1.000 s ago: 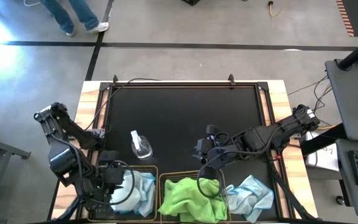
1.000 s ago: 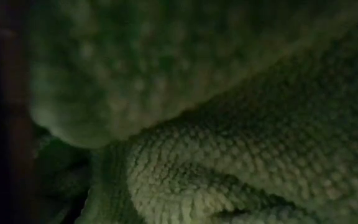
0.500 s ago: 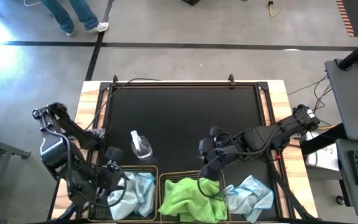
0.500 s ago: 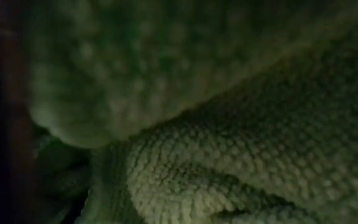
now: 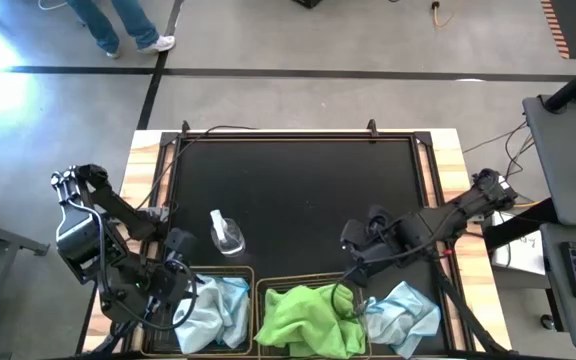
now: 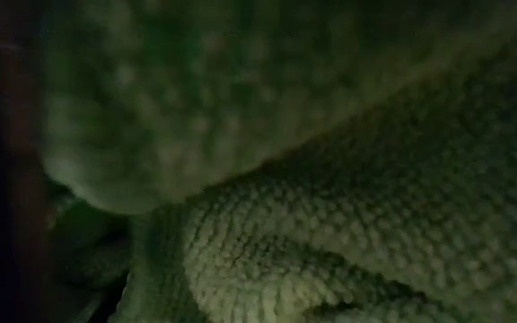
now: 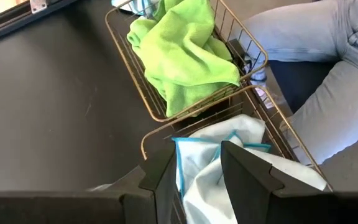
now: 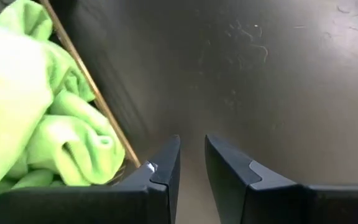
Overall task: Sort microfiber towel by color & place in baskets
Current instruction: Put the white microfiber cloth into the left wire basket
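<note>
Two wire baskets stand side by side at the table's near edge. The left basket holds pale blue microfiber towels. The right basket holds lime green towels, which fill the low view. One more pale blue towel lies crumpled on the table to the right of the green basket. My left gripper hovers open over the blue towels in their basket. My right gripper is open by a narrow gap with nothing in it, over bare table beside the green basket's rim.
A small clear spray bottle stands on the black mat just beyond the left basket. The far half of the mat lies bare. A person's legs are close behind the table's near edge; another person stands on the floor far off.
My right gripper has gone toward the table's right edge, from over the green basket's far rim to the gap between that basket and the loose blue towel, tipping further down. My left gripper has lifted a little off the blue towels and rolled. The towels lie as before.
</note>
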Tool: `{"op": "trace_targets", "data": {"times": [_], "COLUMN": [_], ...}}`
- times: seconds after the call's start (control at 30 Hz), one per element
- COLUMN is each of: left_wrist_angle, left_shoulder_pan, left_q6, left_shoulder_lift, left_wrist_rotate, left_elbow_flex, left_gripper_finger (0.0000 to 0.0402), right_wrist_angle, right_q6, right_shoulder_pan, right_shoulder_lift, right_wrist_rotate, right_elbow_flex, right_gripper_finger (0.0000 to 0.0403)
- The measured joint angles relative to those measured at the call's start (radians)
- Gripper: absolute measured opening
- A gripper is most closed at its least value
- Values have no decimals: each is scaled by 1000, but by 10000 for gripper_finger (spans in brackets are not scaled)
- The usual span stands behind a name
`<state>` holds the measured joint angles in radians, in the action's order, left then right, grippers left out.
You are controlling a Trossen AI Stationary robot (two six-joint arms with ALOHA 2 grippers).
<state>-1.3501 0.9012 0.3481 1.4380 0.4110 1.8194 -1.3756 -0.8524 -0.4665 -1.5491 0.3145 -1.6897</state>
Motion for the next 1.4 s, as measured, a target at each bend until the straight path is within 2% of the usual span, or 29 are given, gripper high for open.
{"op": "trace_targets", "data": {"times": [0.2, 0.43, 0.83, 1.1, 1.3, 1.4], "left_wrist_angle": [-1, -9, -11, -11, -12, -12], "left_shoulder_pan": [0, 1, 0, 0, 0, 0], "left_q6": [0, 0, 3, 4, 4, 2], "left_shoulder_lift": [0, -3, -5, -5, -5, -5], "left_wrist_rotate": [1, 1, 1, 1, 1, 1], "left_elbow_flex": [0, 0, 0, 0, 0, 0], "left_gripper_finger": [111, 111, 111, 111, 111, 111], "right_wrist_angle": [-14, -91, -20, 94, 347, 417], "right_q6": [-116, -381, -757, -699, -540, -506], "right_shoulder_pan": [-55, -157, -370, -407, -406, -406], "right_shoulder_lift": [23, 23, 23, -18, -67, -96], "right_wrist_rotate": [-9, -95, -124, -179, -219, -219], "right_elbow_flex": [14, 22, 102, 185, 241, 242], "right_gripper_finger": [69, 68, 68, 68, 68, 68]}}
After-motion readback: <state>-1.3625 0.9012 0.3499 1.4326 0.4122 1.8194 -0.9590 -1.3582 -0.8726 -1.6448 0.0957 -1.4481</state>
